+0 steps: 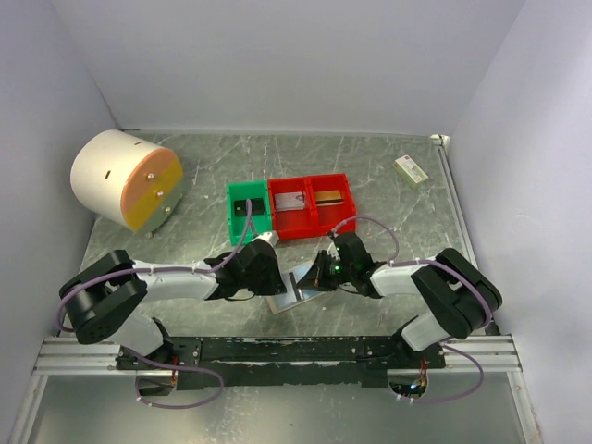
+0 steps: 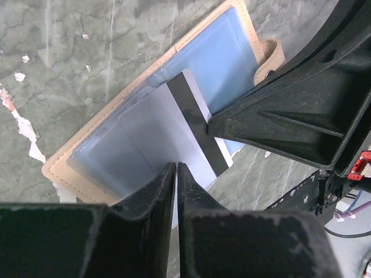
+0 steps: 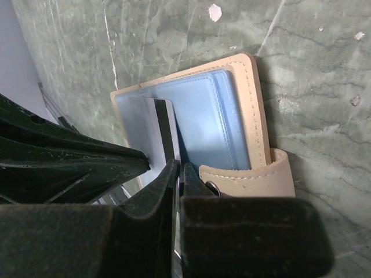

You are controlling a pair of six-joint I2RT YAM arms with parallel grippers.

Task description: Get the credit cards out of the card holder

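Note:
The tan card holder (image 1: 283,303) lies open on the table between my two grippers, blue-grey pockets up (image 2: 226,52) (image 3: 249,116). A silver-grey credit card with a black stripe (image 2: 168,127) (image 3: 156,127) sticks partly out of a pocket. My right gripper (image 3: 181,168) (image 1: 321,275) is shut on that card's striped end, beside the tan tab (image 3: 261,174). My left gripper (image 2: 175,168) (image 1: 268,271) is shut, its tips against the card's face near its other edge. A silver card (image 1: 294,201) and a gold card (image 1: 328,196) lie in the red bin.
The red bin (image 1: 313,222) and a green bin (image 1: 231,215) with something dark inside stand just behind the grippers. A white cylinder with an orange face (image 1: 125,180) is at the back left. A small white-and-green box (image 1: 411,169) is at the back right. Walls enclose three sides.

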